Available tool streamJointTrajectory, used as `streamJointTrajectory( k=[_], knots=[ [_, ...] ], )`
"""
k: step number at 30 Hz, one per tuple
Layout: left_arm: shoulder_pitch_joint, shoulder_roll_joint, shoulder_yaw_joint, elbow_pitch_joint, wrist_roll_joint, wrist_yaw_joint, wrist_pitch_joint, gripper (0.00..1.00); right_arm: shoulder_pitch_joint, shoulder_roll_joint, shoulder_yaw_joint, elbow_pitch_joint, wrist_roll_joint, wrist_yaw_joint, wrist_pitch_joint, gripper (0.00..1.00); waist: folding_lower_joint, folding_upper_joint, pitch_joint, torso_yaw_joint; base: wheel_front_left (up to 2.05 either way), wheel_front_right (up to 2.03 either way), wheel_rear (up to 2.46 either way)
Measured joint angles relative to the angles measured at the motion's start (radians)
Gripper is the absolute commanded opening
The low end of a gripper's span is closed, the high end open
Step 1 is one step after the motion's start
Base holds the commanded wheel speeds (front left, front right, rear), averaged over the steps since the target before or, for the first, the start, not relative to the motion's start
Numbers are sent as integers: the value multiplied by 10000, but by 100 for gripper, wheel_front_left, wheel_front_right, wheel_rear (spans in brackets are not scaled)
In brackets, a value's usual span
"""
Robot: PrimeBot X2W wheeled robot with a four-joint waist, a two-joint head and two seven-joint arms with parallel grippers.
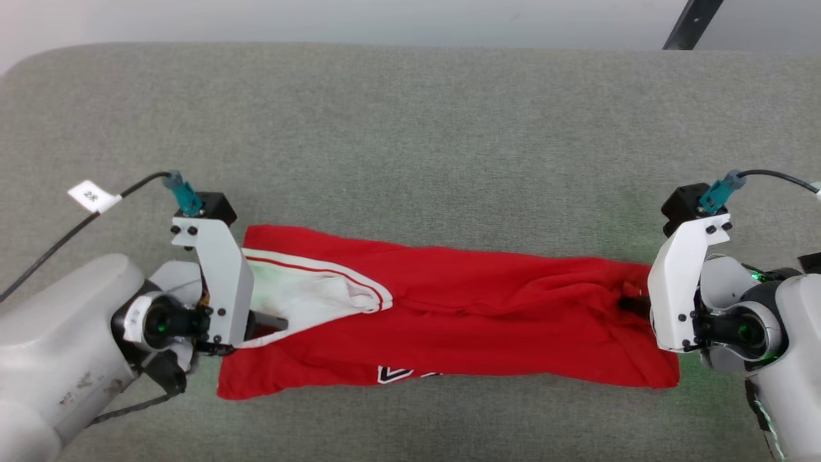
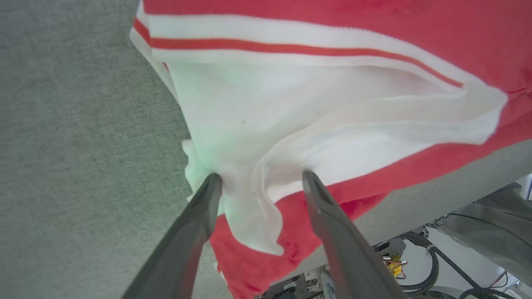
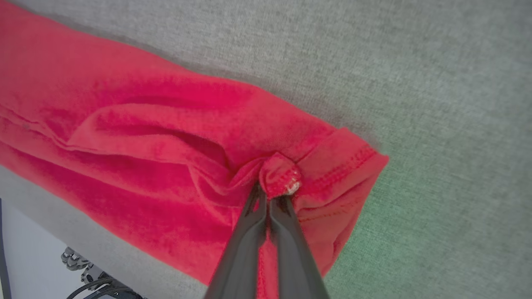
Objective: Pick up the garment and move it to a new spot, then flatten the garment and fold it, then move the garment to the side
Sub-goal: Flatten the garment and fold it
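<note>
The garment (image 1: 481, 308) is a red shirt lying as a long crumpled band across the grey padded table (image 1: 410, 128). A white sleeve with red-striped trim (image 1: 308, 289) is at its left end. My left gripper (image 2: 262, 176) stands open at that end, and the loose white sleeve (image 2: 332, 124) lies between and beyond its two fingertips. In the head view the left gripper (image 1: 266, 321) is mostly hidden behind its white bracket. My right gripper (image 3: 268, 195) is shut on a small pinched fold of the red hem (image 3: 278, 176) at the garment's right end (image 1: 632, 298).
A black cable with a white tag (image 1: 93, 196) runs off to the left. The table's front edge lies close below the garment, and robot parts and cables (image 2: 415, 257) show under it. A dark bar (image 1: 693, 22) stands beyond the far right corner.
</note>
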Motion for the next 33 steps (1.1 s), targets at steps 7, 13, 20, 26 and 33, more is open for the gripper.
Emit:
streamJointTrajectory(
  k=[7, 13, 20, 26, 33],
  knots=[
    [21, -10, 15, -136, 33, 86, -86, 100, -231, 458, -430, 993, -520, 0, 75, 0, 0, 0, 32, 143, 0, 0, 0],
    [127, -88, 0, -48, 31, 105, -132, 100, -489, 849, -771, 1824, -968, 2, 215, 17, 0, 0, -140, 184, 0, 0, 0],
    [299, -40, 59, -75, -38, 171, -318, 100, -297, 936, -823, 2008, -1097, 0, 640, 43, 0, 0, -573, 240, 0, 0, 0],
    [553, 96, 102, -192, -33, 330, -594, 100, -25, 970, -953, 2111, -1262, 0, 539, 100, 0, 0, -931, 307, 0, 0, 0],
    [907, 278, 182, -314, 132, 527, -1312, 100, -25, 1024, -1258, 2201, -1615, 0, 608, 100, 0, 0, -1336, 353, 0, 0, 0]
  ],
)
